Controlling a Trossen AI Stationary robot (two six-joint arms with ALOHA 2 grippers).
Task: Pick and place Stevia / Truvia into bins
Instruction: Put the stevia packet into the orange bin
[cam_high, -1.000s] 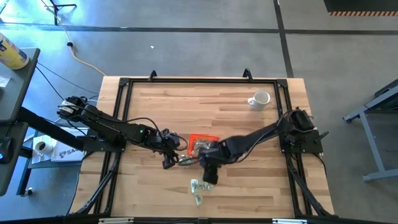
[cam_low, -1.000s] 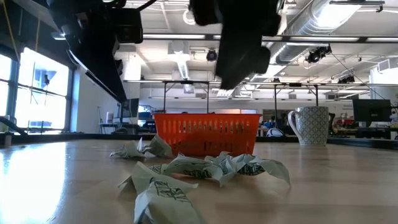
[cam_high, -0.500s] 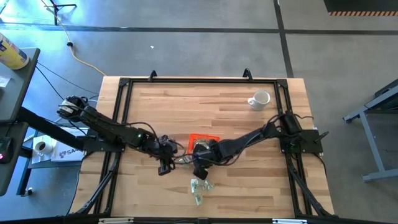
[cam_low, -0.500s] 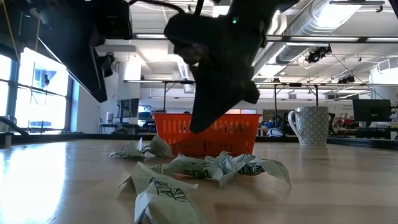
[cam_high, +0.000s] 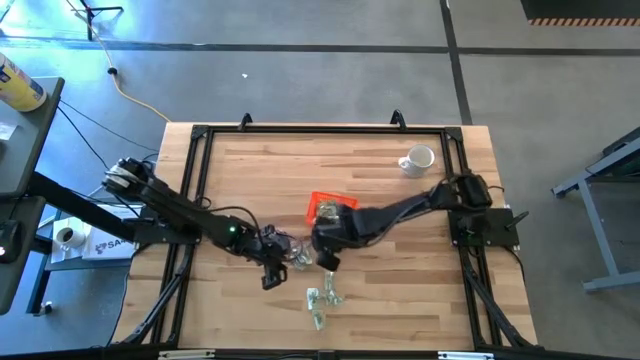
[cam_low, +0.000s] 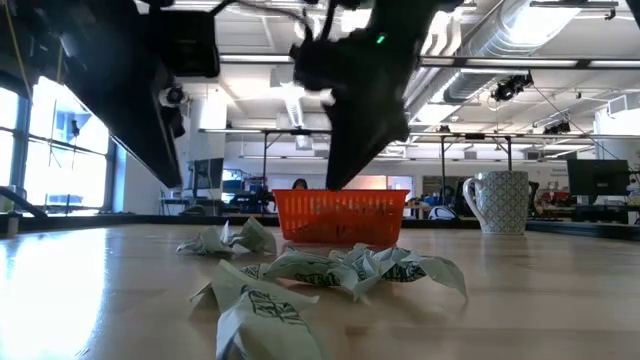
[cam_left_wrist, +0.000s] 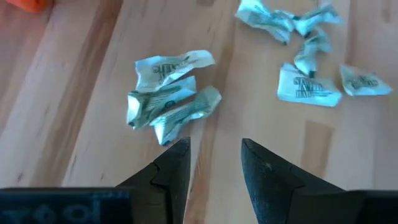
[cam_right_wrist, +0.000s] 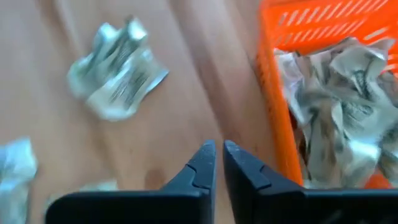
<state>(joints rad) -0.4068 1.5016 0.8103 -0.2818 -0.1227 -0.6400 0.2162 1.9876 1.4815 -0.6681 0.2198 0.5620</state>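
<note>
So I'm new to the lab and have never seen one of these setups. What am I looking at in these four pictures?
It is a table with two dark robot arms, each ending in a two-finger gripper. One picture looks straight down from above, one looks level across the tabletop, and two come from cameras on the arms' wrists.

On the wood lie crumpled green-and-white sachets in loose clumps. More of them already fill the orange tray. A white mug stands apart near the far right corner.

The left gripper hovers open just short of one clump of sachets, holding nothing. The right gripper is beside the tray's wall, its fingers nearly together with nothing visible between them.
</note>
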